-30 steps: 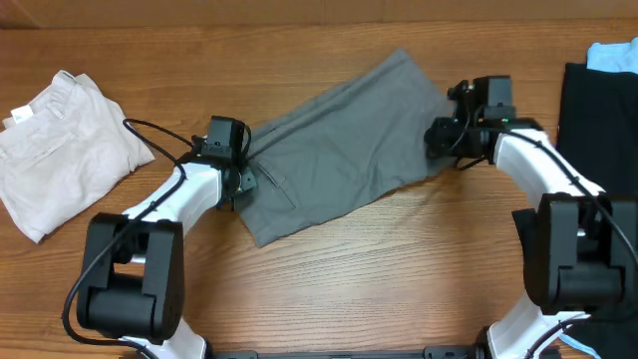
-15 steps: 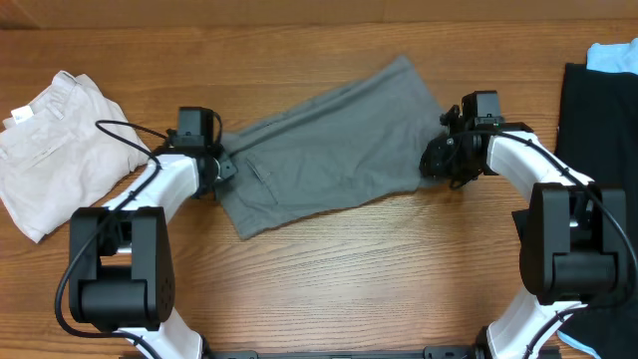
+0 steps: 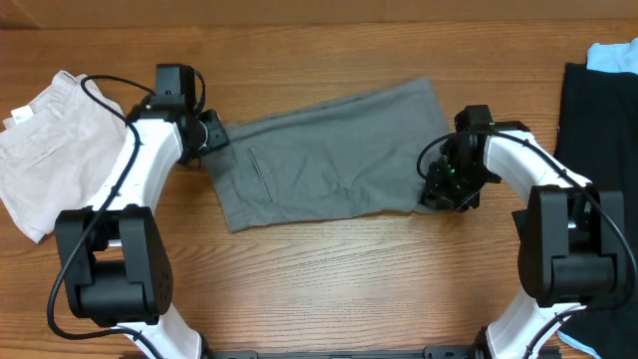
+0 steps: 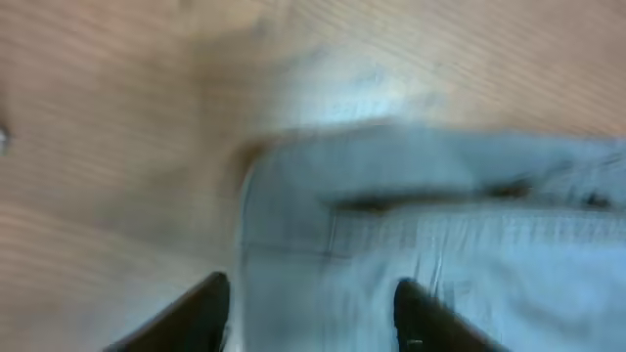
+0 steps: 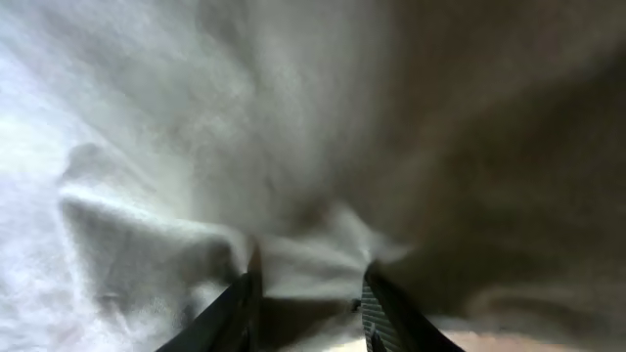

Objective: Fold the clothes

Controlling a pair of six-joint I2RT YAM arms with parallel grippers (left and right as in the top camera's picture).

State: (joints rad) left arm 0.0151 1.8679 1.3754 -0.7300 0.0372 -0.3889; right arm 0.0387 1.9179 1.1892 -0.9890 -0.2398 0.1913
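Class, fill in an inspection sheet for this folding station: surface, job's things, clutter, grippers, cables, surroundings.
Surface: wooden table, no spills seen.
Job's things: grey shorts lying flat, slanted, between the two arms.
Clutter: beige garment at far left; black garment at the right edge, pale blue item above it.
Grippers: left gripper open over the shorts' left end; right gripper part open at bunched fabric at the shorts' right edge.
Cables: black cable loops off the left arm; a second cable by the right wrist.
Surroundings: nothing seen.

no text, label or number can be read anywhere.
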